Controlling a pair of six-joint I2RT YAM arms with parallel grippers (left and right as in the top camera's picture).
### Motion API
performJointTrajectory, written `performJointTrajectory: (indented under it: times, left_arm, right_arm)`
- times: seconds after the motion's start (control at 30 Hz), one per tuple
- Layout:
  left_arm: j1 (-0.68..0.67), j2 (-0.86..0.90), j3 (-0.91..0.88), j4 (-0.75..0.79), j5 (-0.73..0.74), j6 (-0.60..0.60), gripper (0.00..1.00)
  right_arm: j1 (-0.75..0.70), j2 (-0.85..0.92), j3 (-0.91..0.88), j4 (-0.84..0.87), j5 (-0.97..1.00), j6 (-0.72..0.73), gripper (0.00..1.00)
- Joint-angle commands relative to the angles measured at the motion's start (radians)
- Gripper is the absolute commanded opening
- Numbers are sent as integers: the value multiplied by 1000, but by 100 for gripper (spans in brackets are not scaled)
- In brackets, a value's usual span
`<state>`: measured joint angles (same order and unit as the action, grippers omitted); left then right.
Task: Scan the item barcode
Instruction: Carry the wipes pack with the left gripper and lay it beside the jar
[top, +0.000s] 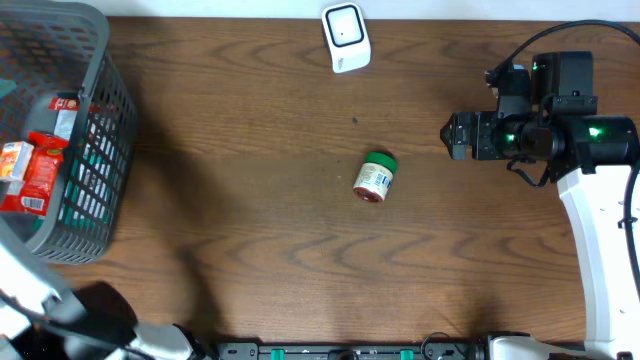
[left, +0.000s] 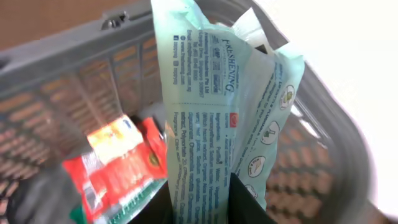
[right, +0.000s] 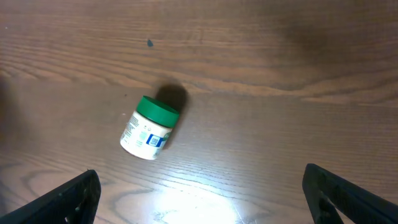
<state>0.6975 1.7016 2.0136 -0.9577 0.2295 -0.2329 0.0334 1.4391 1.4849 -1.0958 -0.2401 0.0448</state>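
In the left wrist view my left gripper (left: 200, 186) is shut on a pale green packet (left: 211, 106) printed with small text. It holds the packet upright above the inside of the grey basket (left: 74, 106). No barcode on the packet is clear enough to pick out. The white scanner (top: 346, 37) lies at the table's far edge. My right gripper (top: 455, 135) hangs open over bare wood, nothing between its fingers (right: 68, 199). A small white jar with a green lid (top: 375, 177) lies on its side mid-table, left of that gripper; the right wrist view shows the jar (right: 149, 127) ahead of the open fingers.
The grey basket (top: 100, 130) stands at the table's left edge with red snack packets (top: 30, 170) inside; these red packets (left: 118, 165) lie below the held one. The left arm's base sits at the bottom left corner.
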Motion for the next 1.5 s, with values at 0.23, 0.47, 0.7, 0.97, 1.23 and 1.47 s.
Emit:
performJointTrajectory:
  times: [0.23, 0.47, 0.7, 0.97, 1.23, 1.47]
  left_arm:
    - [-278, -125, -7, -281, 200, -30, 21]
    - [-676, -119, -243, -207, 171, -31, 21]
    - [-945, -98, -609, 133, 170, -105, 21]
    - [-1117, 3, -811, 430, 70, -121, 22]
    - [-1203, 140, -817, 527, -14, -121, 22]
    - [-1232, 169, -817, 526, -2, -151, 22]
  right_arm:
    - [-6, 1, 11, -1, -12, 10, 99]
    - [-6, 1, 11, -1, -12, 10, 99]
    - [-6, 1, 11, -1, -12, 10, 99]
    - [-6, 1, 11, -1, -12, 10, 99]
    - [-6, 1, 11, -1, -12, 10, 99]
    - [-6, 1, 11, -1, -12, 10, 99]
